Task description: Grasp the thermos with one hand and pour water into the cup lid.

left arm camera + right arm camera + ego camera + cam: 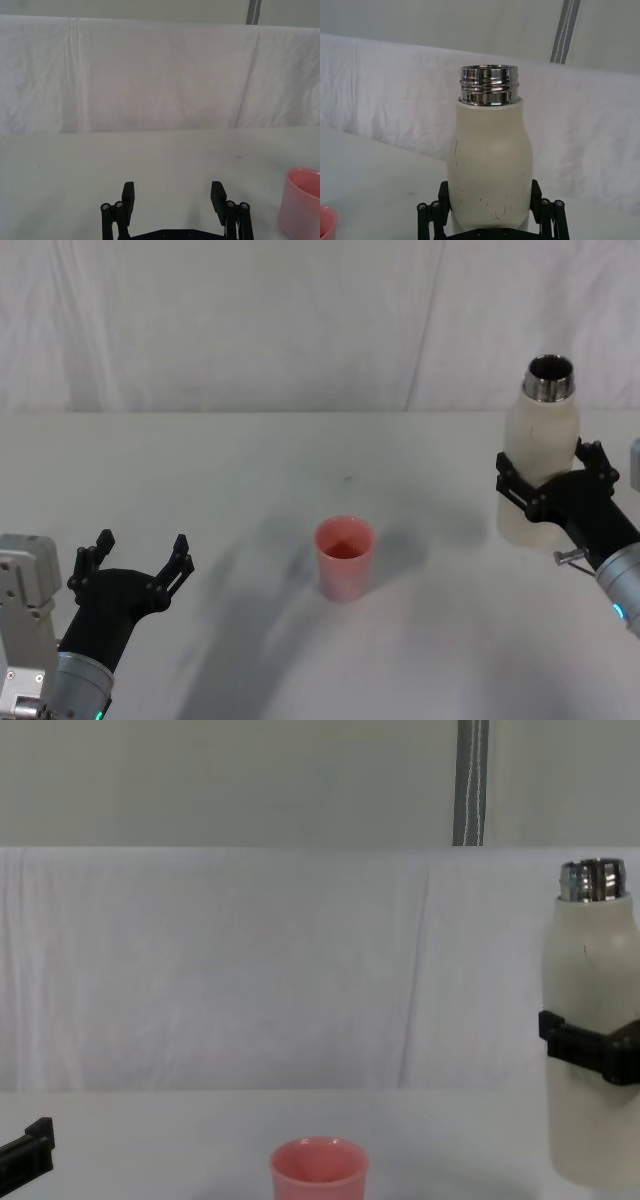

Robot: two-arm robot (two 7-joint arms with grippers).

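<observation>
**Thermos upright in the right jaws, cup lid off to their left**

The left gripper (138, 558) hovers low over the near-left bench (220, 470), jaws wide and empty, parked. Mid-bench stands the cup lid (345, 557), upright, mouth up, nearer this arm but needing no grasp. Far right, the right gripper (552, 486) has its jaws closed around the waist of the thermos (540, 455), whose long axis is vertical, open steel neck on top. The cup lid sits well apart, leftward and nearer the robot, so the pour likely means carrying the thermos that way, then tipping its neck over the rim.
</observation>
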